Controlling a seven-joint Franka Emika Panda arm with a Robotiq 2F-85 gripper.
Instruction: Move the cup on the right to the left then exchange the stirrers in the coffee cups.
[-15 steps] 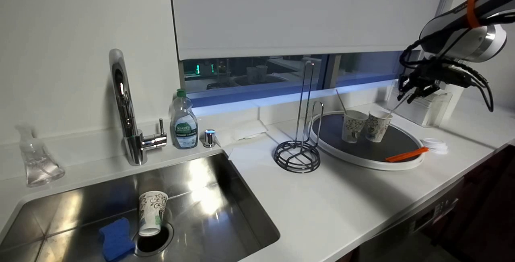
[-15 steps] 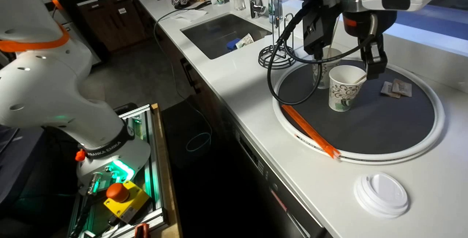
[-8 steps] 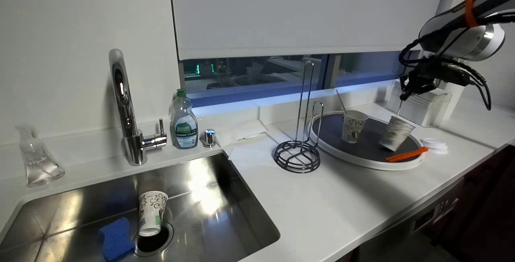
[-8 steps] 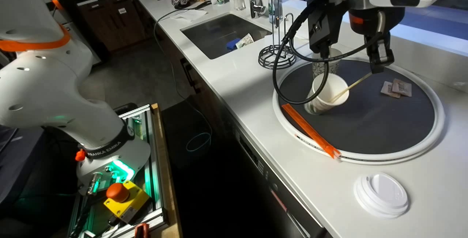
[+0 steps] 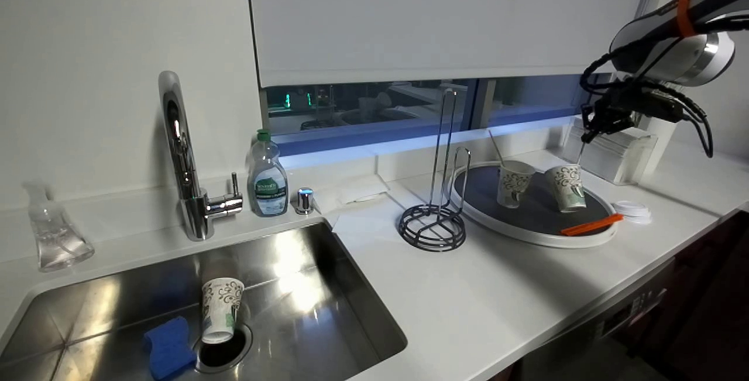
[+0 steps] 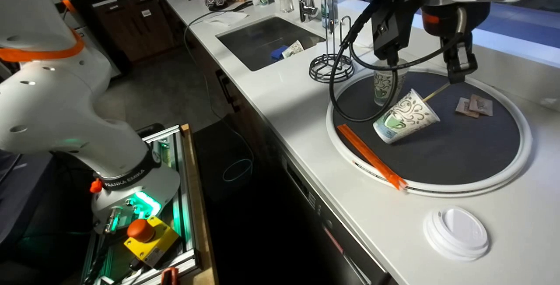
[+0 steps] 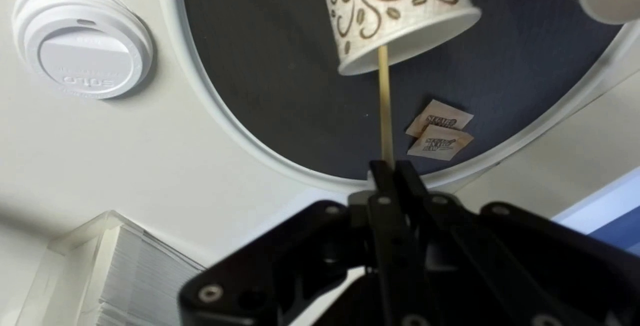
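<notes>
Two patterned white paper coffee cups are over the dark round tray (image 5: pixel 497 230). The right cup (image 5: pixel 566 188) is tilted, also in the other views (image 6: pixel 407 116) (image 7: pixel 395 10); I cannot tell how its base meets the tray. My gripper (image 7: pixel 390 166), above the tray in both exterior views (image 5: pixel 587 137) (image 6: pixel 457 78), is shut on the upper end of a thin wooden stirrer (image 7: pixel 385 105). The stirrer's lower end is hidden inside the tilted cup. The left cup (image 5: pixel 515 185) stands upright with the other stirrer (image 5: pixel 495 146) leaning out of it.
An orange strip (image 6: pixel 372 158) lies across the tray's edge. Sugar packets (image 6: pixel 474 105) lie on the tray. White lids (image 6: pixel 457 232) and a wire paper-towel holder (image 5: pixel 433 229) stand beside it. A napkin box (image 5: pixel 620 161) stands behind. A sink (image 5: pixel 345 287) holds another cup and a blue sponge.
The fingers have closed on the stirrer and risen slightly. The right cup has gone from upright beside the left cup to tilted, swinging and turning, now apart from it.
</notes>
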